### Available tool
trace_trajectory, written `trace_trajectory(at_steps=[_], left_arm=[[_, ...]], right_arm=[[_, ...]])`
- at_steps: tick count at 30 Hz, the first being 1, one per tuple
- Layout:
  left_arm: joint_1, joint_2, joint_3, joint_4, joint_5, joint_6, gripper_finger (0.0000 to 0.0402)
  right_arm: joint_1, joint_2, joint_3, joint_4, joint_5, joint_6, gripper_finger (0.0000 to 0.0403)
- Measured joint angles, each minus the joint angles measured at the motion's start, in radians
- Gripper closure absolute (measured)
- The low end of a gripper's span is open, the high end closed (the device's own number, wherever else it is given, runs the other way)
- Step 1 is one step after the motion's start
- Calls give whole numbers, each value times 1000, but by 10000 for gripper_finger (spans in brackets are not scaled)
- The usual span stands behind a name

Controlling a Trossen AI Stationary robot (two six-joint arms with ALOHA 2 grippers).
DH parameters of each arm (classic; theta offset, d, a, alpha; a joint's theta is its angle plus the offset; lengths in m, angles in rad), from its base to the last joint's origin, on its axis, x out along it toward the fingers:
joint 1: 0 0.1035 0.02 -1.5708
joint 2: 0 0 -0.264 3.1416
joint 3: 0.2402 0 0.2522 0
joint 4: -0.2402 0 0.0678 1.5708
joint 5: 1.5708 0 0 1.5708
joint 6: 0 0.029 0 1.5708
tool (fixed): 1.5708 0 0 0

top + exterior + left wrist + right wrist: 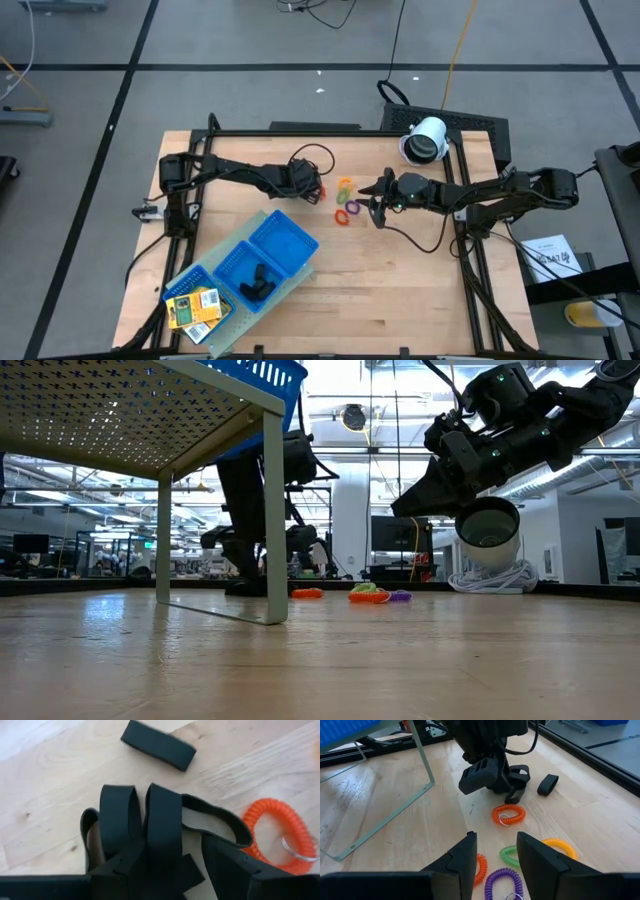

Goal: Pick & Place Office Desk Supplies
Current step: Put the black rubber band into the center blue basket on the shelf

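Note:
Black looped clip-like pieces (162,815) lie on the table beside an orange ring (275,835), with one black band (159,745) apart from them. My left gripper (308,182) is down at the table, open, its fingers on either side of the looped pieces. Several coloured rings (345,200) lie between the grippers: orange (509,814), green (510,854), yellow (560,847) and purple (504,882). My right gripper (495,852) is open and empty, held above the rings. Two yellow packs (195,305) and black pieces (255,285) lie in the blue tray (285,240). My left gripper comes down at the black looped pieces (150,835) from above. The loops stand against one finger (112,870), and bare wood shows beside the other finger (235,865). I cannot tell whether it touches them.
The blue tray stands on a raised perforated stand (150,420) with thin legs (272,520) at the near left. A white cylindrical device (427,140) sits at the far right, with cables behind it. Bare wood lies at the near right.

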Motion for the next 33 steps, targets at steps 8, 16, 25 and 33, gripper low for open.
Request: trace_trajectory(at_steps=[8,16,25,33], left_arm=[[0,0,0,8,-44,-5,216],[0,0,0,8,-44,-23,254],[-3,-1,0,8,-40,-11,362],[-16,-56,0,18,-18,21,382]], right_arm=[[0,0,0,0,0,0,275],[0,0,0,0,0,0,275],[0,0,0,0,0,0,275],[0,0,0,0,0,0,275]])
